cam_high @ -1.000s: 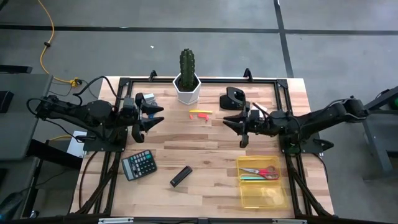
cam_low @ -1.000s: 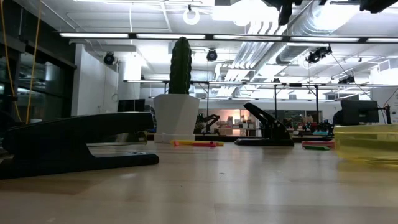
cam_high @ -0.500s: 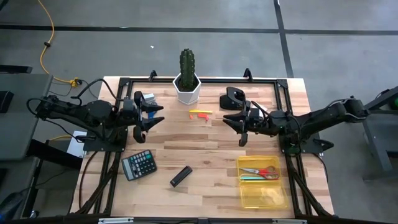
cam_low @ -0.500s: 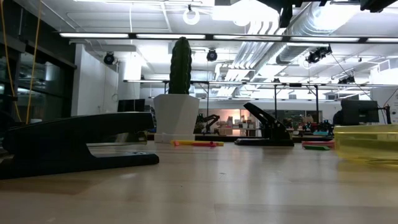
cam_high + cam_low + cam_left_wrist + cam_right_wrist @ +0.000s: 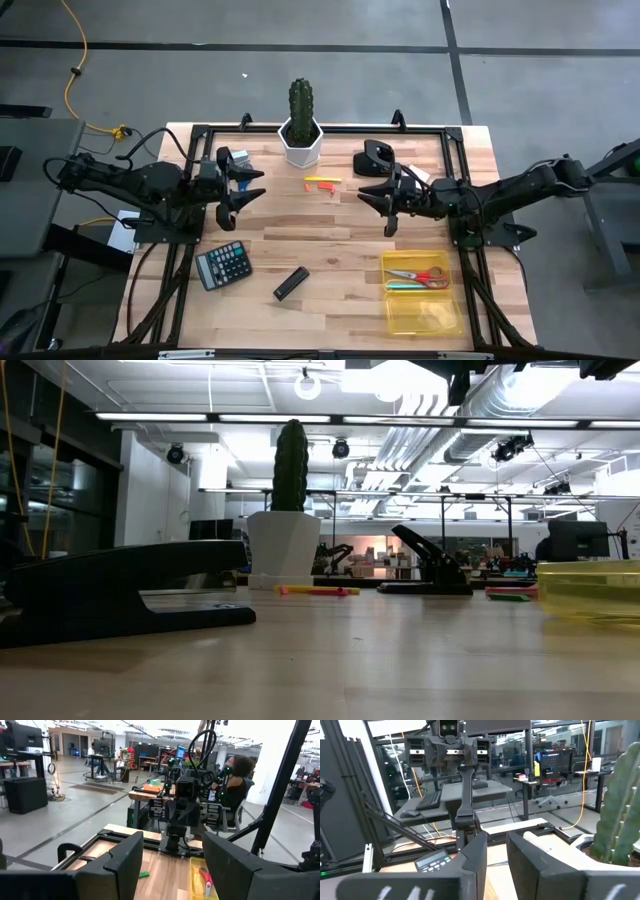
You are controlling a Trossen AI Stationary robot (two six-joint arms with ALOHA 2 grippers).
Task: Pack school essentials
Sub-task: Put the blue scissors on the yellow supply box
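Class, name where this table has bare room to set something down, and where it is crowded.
Bare wood lies between the black bar and the yellow tray, and mid-table between the two grippers, left and right. Crowded: the far edge, around the cactus pot, the markers and the hole punch.

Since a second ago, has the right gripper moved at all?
No. The right gripper hovers at the same spot beside the black hole punch, as before.

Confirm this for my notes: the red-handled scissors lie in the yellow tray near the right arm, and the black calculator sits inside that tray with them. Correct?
Not quite. The red-handled scissors do lie in the yellow tray near the right arm, but the black calculator is not in it; the high view shows it on the bare tabletop on the left arm's side.
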